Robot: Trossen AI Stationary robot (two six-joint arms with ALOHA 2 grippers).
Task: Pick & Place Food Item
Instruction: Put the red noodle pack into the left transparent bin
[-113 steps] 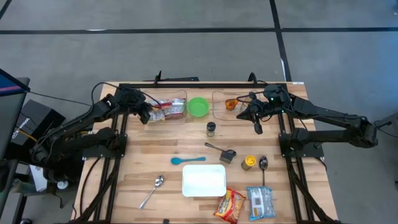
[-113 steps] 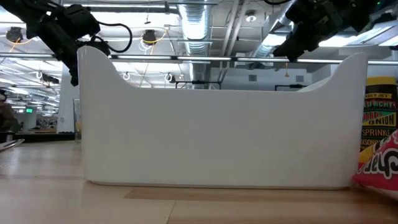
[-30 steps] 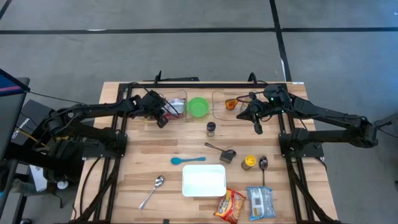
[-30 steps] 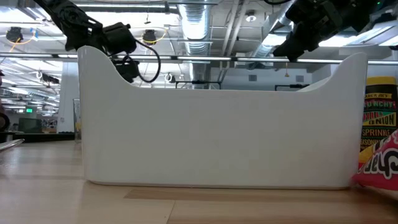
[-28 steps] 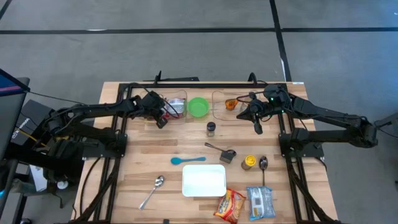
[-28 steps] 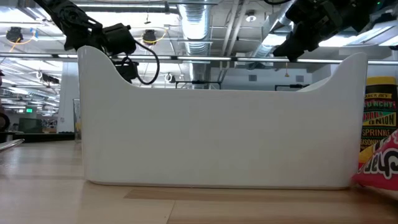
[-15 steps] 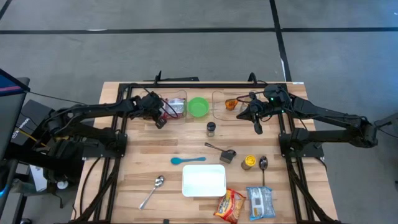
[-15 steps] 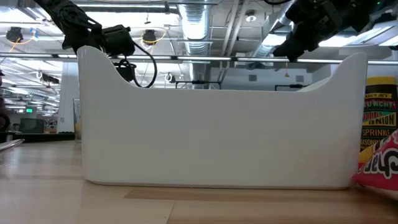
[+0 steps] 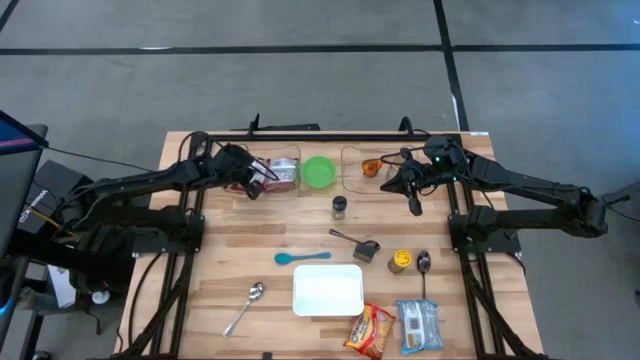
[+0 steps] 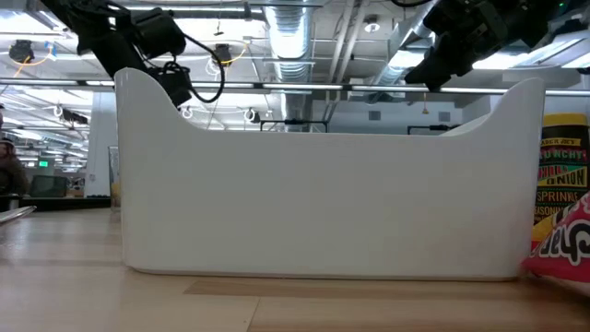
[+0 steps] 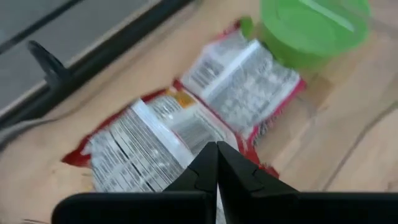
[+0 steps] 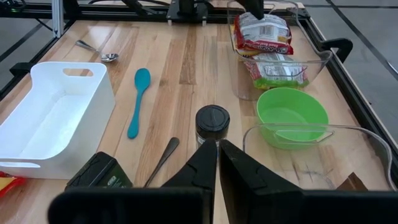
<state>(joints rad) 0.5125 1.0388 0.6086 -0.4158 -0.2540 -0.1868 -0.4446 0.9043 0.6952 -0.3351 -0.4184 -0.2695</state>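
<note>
Two red-and-white snack packets [image 9: 281, 173] lie in a clear container at the table's far left; the left wrist view shows the packets [image 11: 186, 118] lying flat. My left gripper [image 9: 258, 186] hangs shut just above their left end; its fingertips [image 11: 216, 163] have nothing between them. My right gripper [image 9: 413, 206] hovers shut over the far right of the table, beside the second clear container [image 9: 365, 168]. A white tray [image 9: 328, 290] sits near the front edge. Two noodle packets [image 9: 370, 330] [image 9: 418, 325] lie by it.
A green bowl [image 9: 319, 171] stands between the two clear containers. A dark-lidded spice jar [image 9: 340, 207], a black scoop [image 9: 360, 246], a blue spoon [image 9: 302, 257], a yellow can [image 9: 399, 261] and two metal spoons [image 9: 245, 306] [image 9: 423, 263] are spread over the middle.
My left gripper has moved a little toward the table's middle, staying shut over the packets. The packets have not moved.
</note>
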